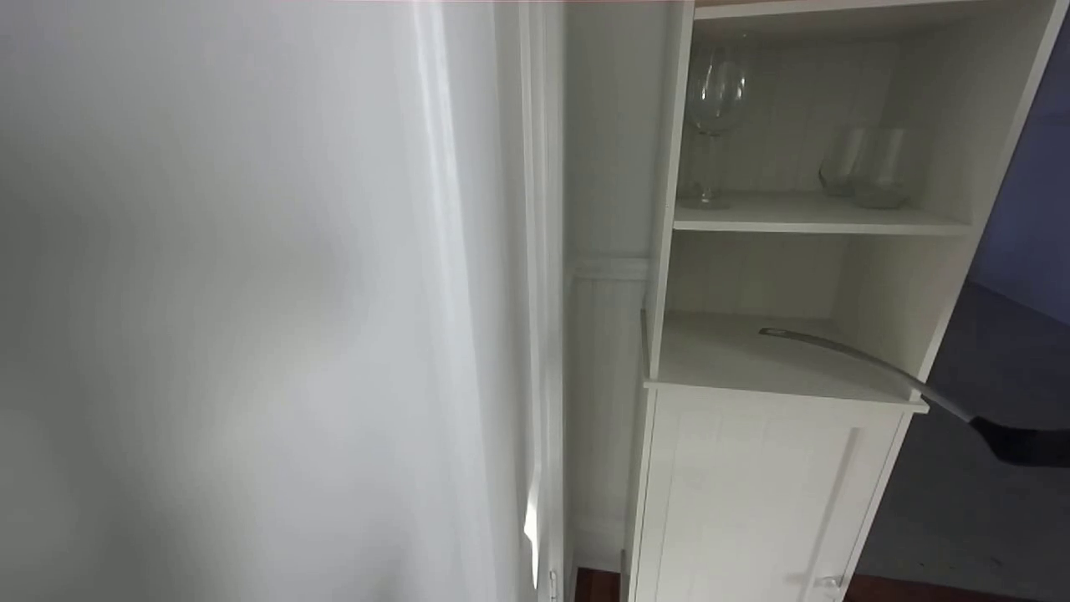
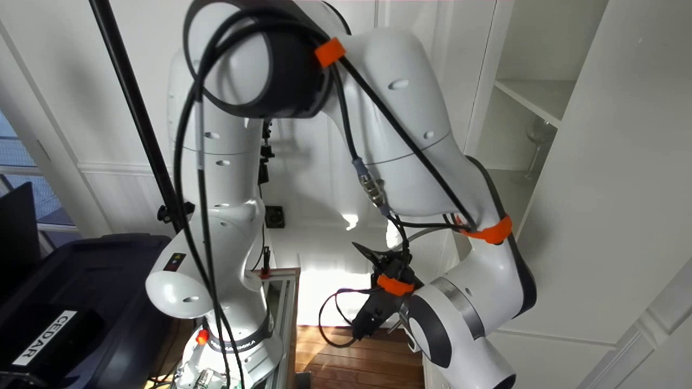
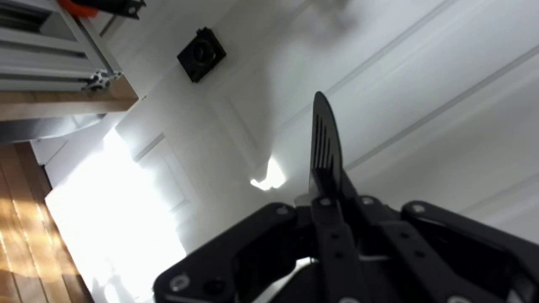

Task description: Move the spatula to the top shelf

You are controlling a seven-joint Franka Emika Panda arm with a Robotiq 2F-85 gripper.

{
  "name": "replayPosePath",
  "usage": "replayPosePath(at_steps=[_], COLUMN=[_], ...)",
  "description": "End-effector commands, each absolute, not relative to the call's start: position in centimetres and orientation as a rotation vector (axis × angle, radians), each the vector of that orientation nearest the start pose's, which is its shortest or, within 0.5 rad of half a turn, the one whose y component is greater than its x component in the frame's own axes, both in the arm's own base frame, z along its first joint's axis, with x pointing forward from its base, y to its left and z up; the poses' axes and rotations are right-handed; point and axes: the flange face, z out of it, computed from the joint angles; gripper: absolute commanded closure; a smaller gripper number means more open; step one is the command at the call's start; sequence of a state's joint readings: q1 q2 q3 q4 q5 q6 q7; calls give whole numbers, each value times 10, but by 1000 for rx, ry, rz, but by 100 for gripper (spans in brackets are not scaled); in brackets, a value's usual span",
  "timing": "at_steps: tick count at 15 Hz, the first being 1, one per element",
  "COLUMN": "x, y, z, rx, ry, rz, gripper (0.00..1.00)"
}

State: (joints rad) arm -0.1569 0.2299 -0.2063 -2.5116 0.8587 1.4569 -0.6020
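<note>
The spatula has a black slotted blade and a long grey metal handle. My gripper [image 3: 330, 181] is shut on the spatula [image 3: 325, 134], with the slotted blade sticking out past the fingertips in the wrist view. In an exterior view the gripper [image 2: 390, 262] holds the spatula [image 2: 366, 253] in the air. In an exterior view the spatula's handle [image 1: 861, 355] reaches across the front of the cabinet's lower open compartment; contact with it cannot be told. The middle shelf [image 1: 823, 226] carries glasses. A higher shelf [image 2: 540, 97] shows above them.
A wine glass [image 1: 715, 100] and tumblers [image 1: 878, 171] stand on the middle shelf. The white cabinet's side upright [image 1: 995, 201] is close to the handle. The cabinet's side panel [image 2: 611, 189] stands beside the arm. A cable loops below the gripper. A white door is behind.
</note>
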Motion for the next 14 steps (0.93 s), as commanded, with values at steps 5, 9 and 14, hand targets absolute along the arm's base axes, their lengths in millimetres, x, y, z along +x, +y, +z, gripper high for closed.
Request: replayPosePath(at_steps=[5,9,14], x=[310,312,325], y=[-61,-58,-44], z=[272,296,316], rx=[-1755,-1692,-1629], ry=[122,67,21], rz=[849,813,744], gripper=[99,99,99])
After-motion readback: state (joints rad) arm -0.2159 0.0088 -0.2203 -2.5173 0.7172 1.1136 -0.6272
